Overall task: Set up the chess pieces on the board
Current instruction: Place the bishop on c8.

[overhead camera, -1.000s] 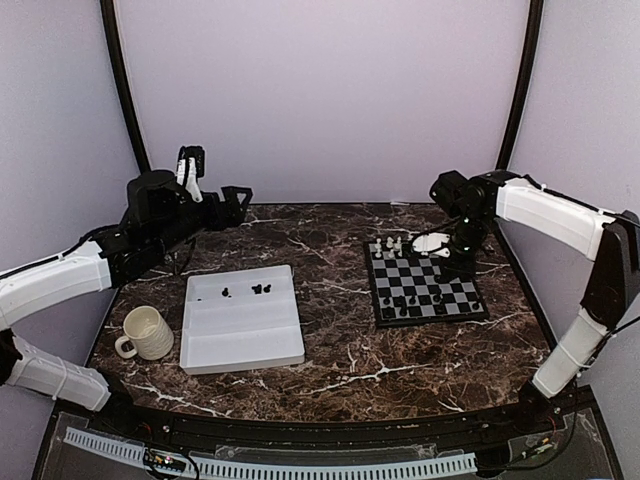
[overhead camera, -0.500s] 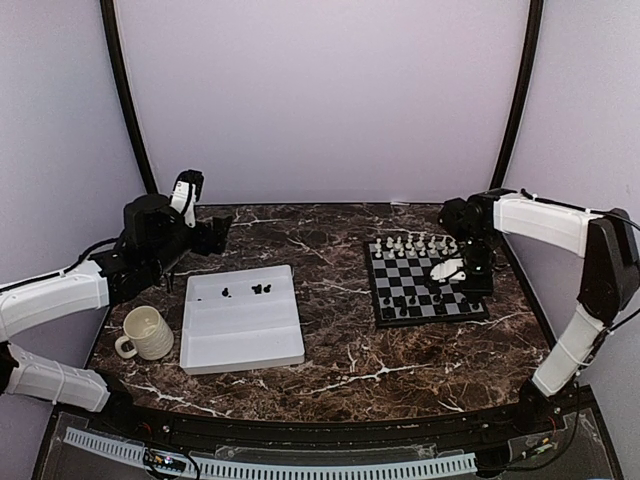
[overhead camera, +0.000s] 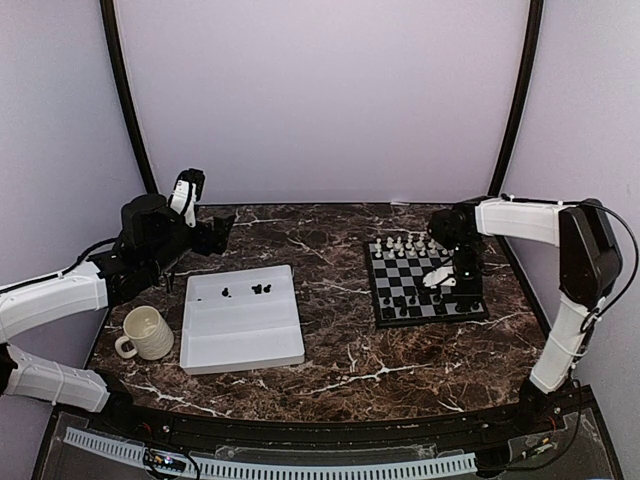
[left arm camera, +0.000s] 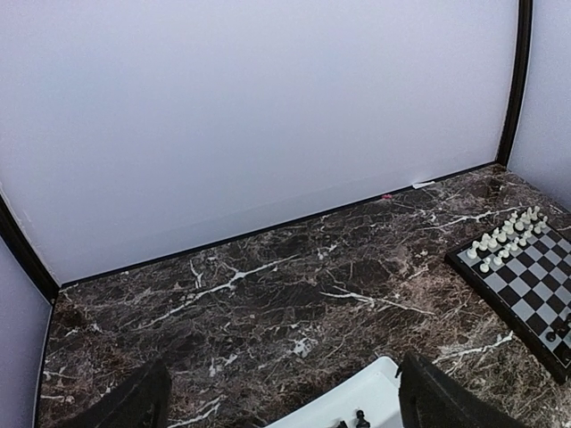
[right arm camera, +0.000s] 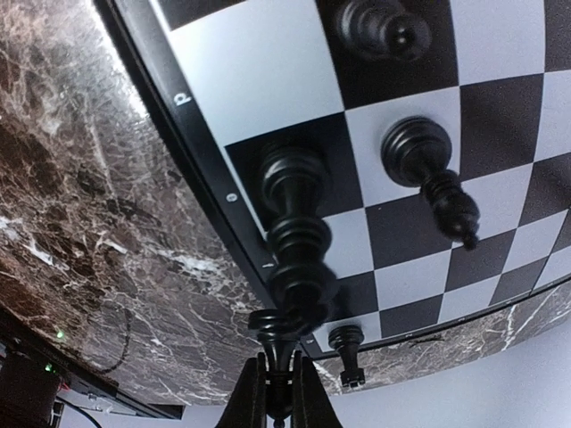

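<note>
The board (overhead camera: 425,285) lies on the right of the table, with white chess pieces (overhead camera: 408,243) along its far edge and black ones (overhead camera: 410,303) on its near rows. My right gripper (overhead camera: 458,288) hangs over the board's near right part. In the right wrist view, the right gripper (right arm camera: 277,392) is shut on a black piece (right arm camera: 278,343), its base towards the board (right arm camera: 268,80), close to a standing black piece (right arm camera: 299,223). My left gripper (overhead camera: 222,228) is open above the table behind the tray, nothing between its fingers (left arm camera: 134,401).
A white tray (overhead camera: 242,335) left of centre holds a few black pieces (overhead camera: 258,289); its corner (left arm camera: 375,392) shows in the left wrist view. A cream mug (overhead camera: 147,333) stands left of the tray. Walls close the table on three sides.
My right gripper has come down from above the board's right middle part towards its near right part, the black piece in it. The left arm has dropped and pulled back a little.
</note>
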Controlling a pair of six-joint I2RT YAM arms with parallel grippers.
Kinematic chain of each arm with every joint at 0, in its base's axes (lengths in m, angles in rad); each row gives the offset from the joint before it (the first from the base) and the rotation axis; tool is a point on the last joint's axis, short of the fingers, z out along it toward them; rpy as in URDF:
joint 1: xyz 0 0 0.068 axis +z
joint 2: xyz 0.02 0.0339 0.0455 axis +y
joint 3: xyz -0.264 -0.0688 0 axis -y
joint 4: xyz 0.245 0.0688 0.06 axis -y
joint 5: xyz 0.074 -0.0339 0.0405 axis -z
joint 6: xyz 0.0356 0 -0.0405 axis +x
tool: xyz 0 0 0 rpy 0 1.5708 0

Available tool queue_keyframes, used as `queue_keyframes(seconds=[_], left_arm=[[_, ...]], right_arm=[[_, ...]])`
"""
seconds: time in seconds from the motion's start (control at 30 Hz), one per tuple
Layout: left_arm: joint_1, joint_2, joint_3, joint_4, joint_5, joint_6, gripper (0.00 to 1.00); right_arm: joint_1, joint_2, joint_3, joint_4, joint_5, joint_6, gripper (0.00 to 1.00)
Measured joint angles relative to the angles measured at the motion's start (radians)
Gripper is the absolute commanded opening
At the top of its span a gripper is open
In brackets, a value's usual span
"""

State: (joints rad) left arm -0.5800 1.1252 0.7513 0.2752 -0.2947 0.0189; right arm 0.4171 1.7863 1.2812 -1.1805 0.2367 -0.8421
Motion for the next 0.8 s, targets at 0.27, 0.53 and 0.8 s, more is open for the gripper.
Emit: queue_keyframes(seconds=[0.27, 0.53, 0.8], left_arm=[[0.0, 0.001, 0.0, 0.0, 0.014, 0.0, 0.91], [0.0, 0.007, 0.0, 0.0, 0.027, -0.001, 0.91], [0.0, 0.008, 0.0, 0.0, 0.036, -0.004, 0.91]], right_arm=[[0.0, 0.039, 0.029, 0.022, -0.005, 0.01, 0.03], [0.0, 0.054, 0.03, 0.033, -0.004, 0.013, 0.08], [0.0, 0.063, 0.03, 0.048, -0.004, 0.019, 0.19]])
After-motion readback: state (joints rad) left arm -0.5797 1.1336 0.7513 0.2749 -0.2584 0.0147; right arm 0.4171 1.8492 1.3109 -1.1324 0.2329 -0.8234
